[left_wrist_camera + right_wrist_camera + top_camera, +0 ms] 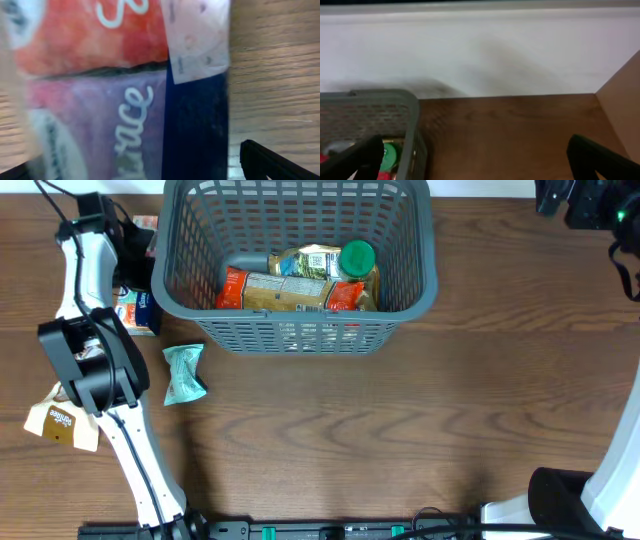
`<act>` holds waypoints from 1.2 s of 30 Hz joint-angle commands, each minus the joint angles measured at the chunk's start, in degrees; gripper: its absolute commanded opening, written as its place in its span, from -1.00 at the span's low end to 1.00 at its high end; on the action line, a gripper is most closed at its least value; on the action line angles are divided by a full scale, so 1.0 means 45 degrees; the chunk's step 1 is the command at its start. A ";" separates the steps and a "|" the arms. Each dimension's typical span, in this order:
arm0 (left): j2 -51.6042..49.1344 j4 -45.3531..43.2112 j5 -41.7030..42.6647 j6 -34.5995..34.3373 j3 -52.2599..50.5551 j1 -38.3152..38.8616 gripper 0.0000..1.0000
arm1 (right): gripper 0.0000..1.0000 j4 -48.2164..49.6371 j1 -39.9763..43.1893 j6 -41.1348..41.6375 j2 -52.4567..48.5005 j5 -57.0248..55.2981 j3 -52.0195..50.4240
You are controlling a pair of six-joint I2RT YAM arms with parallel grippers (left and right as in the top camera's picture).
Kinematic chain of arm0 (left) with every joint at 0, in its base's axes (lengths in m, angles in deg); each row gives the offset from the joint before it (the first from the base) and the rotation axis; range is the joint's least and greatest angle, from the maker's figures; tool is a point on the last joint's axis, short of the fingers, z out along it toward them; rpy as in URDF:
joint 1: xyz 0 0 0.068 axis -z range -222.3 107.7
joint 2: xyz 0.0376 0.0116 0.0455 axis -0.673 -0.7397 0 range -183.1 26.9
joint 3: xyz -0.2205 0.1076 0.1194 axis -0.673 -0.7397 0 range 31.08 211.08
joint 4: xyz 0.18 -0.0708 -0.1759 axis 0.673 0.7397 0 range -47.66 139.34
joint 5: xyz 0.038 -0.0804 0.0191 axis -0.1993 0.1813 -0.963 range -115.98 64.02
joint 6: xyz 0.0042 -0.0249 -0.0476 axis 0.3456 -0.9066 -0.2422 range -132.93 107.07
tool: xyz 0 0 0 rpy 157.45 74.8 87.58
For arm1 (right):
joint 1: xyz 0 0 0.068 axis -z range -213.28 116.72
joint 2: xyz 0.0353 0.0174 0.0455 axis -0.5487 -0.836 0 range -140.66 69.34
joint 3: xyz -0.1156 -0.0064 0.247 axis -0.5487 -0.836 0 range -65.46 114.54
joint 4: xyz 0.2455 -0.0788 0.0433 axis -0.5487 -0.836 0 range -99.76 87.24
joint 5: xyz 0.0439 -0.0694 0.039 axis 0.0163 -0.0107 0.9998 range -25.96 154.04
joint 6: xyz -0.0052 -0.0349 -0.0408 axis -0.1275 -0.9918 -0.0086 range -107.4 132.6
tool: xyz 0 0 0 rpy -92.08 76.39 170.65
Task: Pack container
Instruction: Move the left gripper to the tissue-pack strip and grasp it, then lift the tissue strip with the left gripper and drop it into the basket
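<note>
Sitting at the far side of the table, the container is upright and partly filled. Several snack packets lie flat on its floor beside something with a green lid.

Just left of the basket, the left gripper hangs low over a wrapped multipack of tissues. Its jaws are spread wide, with the multipack's purple and red sections lying between them. The wrist view is blurred, so I cannot tell whether a finger touches the film yet. Nothing is gripped.

Further out, a teal packet lies near the basket's front left corner, and a brown packet sits well apart by the arm's base. The right gripper is spread and empty, hovering off the basket's far right corner.

The likely next step is closing on the multipack, and this is where it could go wrong:
- Thin film can crumple and slip out on the lift.
- The basket wall is close, so a dangling packet may snag on the thick rim or nudge the basket sideways.
</note>
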 commanded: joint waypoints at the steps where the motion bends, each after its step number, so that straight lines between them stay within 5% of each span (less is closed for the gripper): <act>1: -0.0306 0.0015 0.0175 -0.0379 -0.0092 -0.0029 0.97 | 0.98 -0.0199 0.0083 0.0175 0.0146 -0.0039 0.0068; 6: -0.0325 0.0044 0.0175 -0.1530 -0.0092 -0.0029 0.88 | 0.98 -0.0520 0.0083 0.0175 0.0146 -0.0355 0.0068; 10: -0.0325 0.0695 0.0180 -0.3293 -0.0092 -0.0024 0.22 | 0.98 -0.0714 0.0083 0.0175 0.0146 -0.1443 0.0068; 16: -0.0214 0.1753 0.0185 -0.4512 -0.0073 -0.0024 -0.37 | 0.98 -0.0704 0.0083 0.0185 0.0151 -0.2016 0.0068; 18: -0.0039 0.2079 0.0185 -0.4153 -0.0034 -0.0015 -0.88 | 0.98 -0.0709 0.0087 0.0330 0.0146 -0.2618 0.0068; 24: 0.1277 0.2608 0.0170 -0.3356 0.0107 -0.0044 -0.88 | 0.99 -0.0811 0.0743 0.1379 0.0146 -0.3342 0.0068; 31: 0.3789 0.2861 -0.0311 -0.3361 0.0112 -0.0078 -0.88 | 0.99 -0.1991 0.3094 0.5722 -0.0068 -0.3798 0.0058; 36: 0.5357 0.3473 -0.1467 -0.3084 0.0112 -0.0078 -0.89 | 0.99 -0.2492 0.4323 0.5838 -0.0248 -0.2905 0.0058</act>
